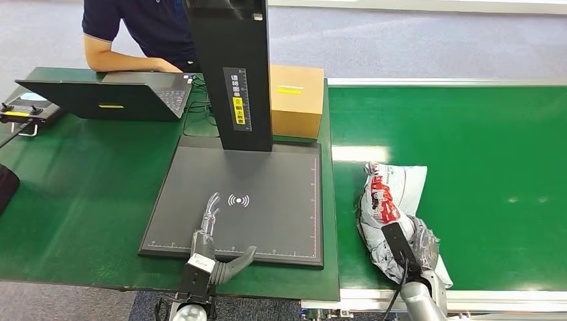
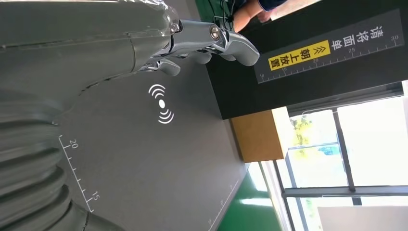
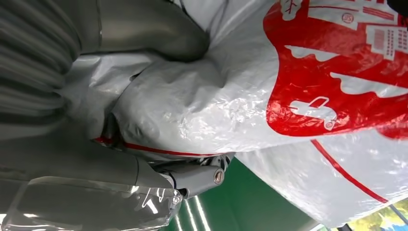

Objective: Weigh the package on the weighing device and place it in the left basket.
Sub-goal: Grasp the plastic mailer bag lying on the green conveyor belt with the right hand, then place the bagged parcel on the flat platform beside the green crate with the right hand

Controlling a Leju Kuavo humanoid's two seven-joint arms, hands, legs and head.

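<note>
Gripping one package [image 1: 386, 204], the right hand [image 1: 401, 244] sits at the near end of a crumpled grey and white plastic mailer with red print; the right wrist view shows the thumb [image 3: 159, 33] pressed into the plastic and fingers [image 3: 202, 175] under the bag's edge. Package lies on the green belt [image 1: 481, 187], just right of the scale, not on it.

One scale [image 1: 267, 221]: flat dark plate with a white wireless mark, ruler marks along its near and right edges, one black upright post [image 1: 231, 67] at its far side carrying a yellow label.

Left hand [image 1: 212, 244] rests over the near edge of the plate, fingers [image 1: 211, 210] stretched out toward the mark, thumb splayed to the right, holding nothing.

One cardboard box [image 1: 296, 100] stands just right of the post, partly hidden by it. One laptop [image 1: 114, 97] on the far left of the green table [image 1: 80, 200]. One small controller-like device [image 1: 23, 110] at the far left edge, cut off. One person [image 1: 144, 33] behind the laptop, cut off by the frame; a forearm lies by the keyboard.

Dark object at the left edge, mostly out of frame, cannot be made out. Right hand's fingers largely buried in the plastic in the head view.
</note>
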